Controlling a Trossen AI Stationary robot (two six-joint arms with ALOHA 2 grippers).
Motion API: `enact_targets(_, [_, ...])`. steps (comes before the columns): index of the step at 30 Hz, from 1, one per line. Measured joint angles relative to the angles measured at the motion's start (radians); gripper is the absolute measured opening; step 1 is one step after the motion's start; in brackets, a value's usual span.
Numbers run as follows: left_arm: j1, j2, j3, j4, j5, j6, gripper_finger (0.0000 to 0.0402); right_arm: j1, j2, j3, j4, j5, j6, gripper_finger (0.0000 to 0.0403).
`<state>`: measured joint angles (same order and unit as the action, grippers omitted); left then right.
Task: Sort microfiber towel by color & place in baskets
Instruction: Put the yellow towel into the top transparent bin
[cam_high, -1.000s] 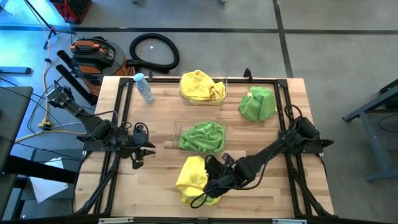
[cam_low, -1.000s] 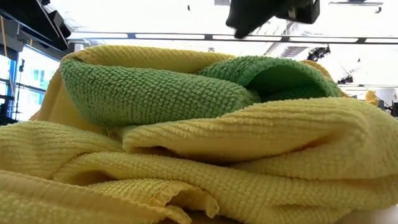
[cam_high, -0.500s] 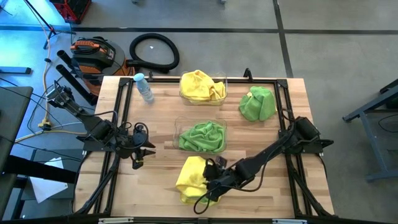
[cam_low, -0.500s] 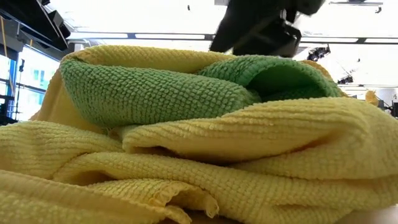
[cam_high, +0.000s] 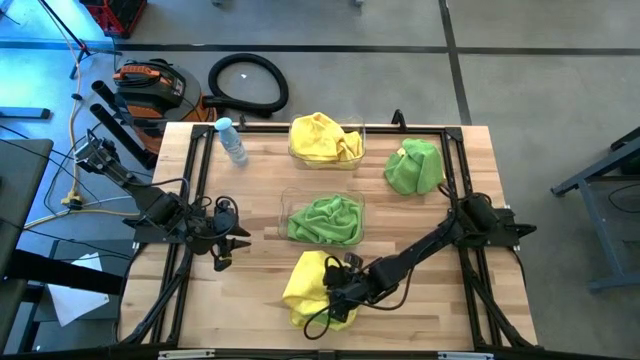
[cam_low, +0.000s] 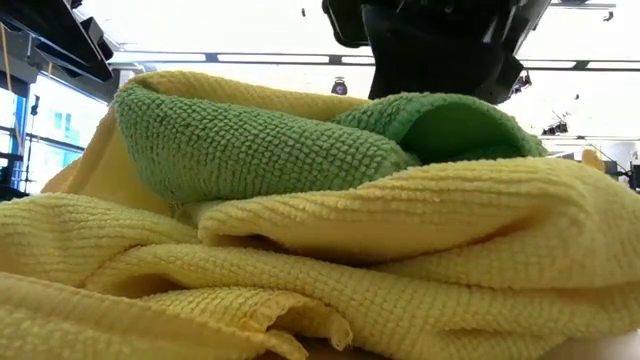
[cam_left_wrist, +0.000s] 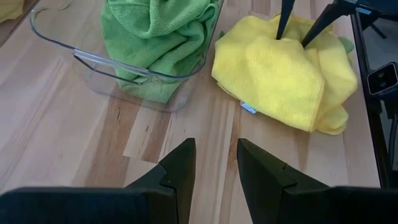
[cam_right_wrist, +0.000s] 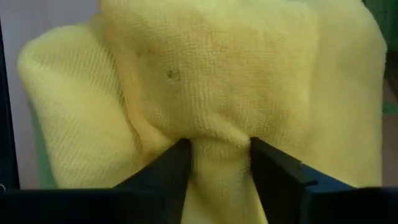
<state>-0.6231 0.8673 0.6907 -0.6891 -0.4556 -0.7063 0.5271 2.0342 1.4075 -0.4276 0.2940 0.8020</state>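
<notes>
A heap of microfiber towel (cam_high: 312, 290) lies near the table's near edge. It is yellow on top, and the low view shows a green towel (cam_low: 250, 140) folded into it. My right gripper (cam_high: 338, 290) is down on the top of this heap, closing on yellow cloth (cam_right_wrist: 219, 146). One basket (cam_high: 326, 160) at the far side holds a yellow towel, and the middle basket (cam_high: 283, 215) holds a green one. A loose green towel (cam_high: 415, 167) lies at the far right. My left gripper (cam_high: 228, 252) waits open over bare wood at the left (cam_left_wrist: 216, 146). My right gripper is closing on the yellow towel (cam_right_wrist: 217, 134) on top of the heap, its two fingers (cam_right_wrist: 171, 168) still apart. They come from above, slanting in from the table's right. The cloth puckers toward the fingers, and the heap rests on the table.
A small clear bottle with a blue cap (cam_high: 232, 142) stands at the far left corner. A black frame rail (cam_high: 190, 200) runs along the table's sides. Bare wood lies between the left gripper and the middle basket (cam_left_wrist: 118, 62).
My right gripper has moved down, onto the top of the yellow heap. In the low view it comes down from above until it meets the cloth. The heap's upper left fold has shifted slightly.
</notes>
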Motion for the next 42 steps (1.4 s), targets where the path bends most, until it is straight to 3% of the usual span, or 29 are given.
enact_targets(8, [0.0,0.0,0.0,0.0,0.0,-0.008,0.0106,0.001,0.0,0.037,-0.018,-0.003,0.005,0.0013])
enact_targets(12, [0.0,0.0,0.0,0.0,0.0,-0.008,0.0106,0.01,0.0,0.148,-0.109,0.053,0.001,0.0021])
enact_targets(26, [0.0,0.0,0.0,-0.001,0.0,-0.013,0.0106,0.046,-0.001,0.713,-0.785,0.319,-0.044,0.0004])
enact_targets(33, [0.0,0.0,0.0,-0.001,0.005,-0.015,0.0106,0.06,-0.001,0.947,-1.133,0.349,0.082,0.0002])
enact_targets(42, [0.001,-0.004,0.0,0.005,0.006,-0.017,0.0106,0.032,-0.254,0.679,-1.111,0.391,0.095,0.0001])
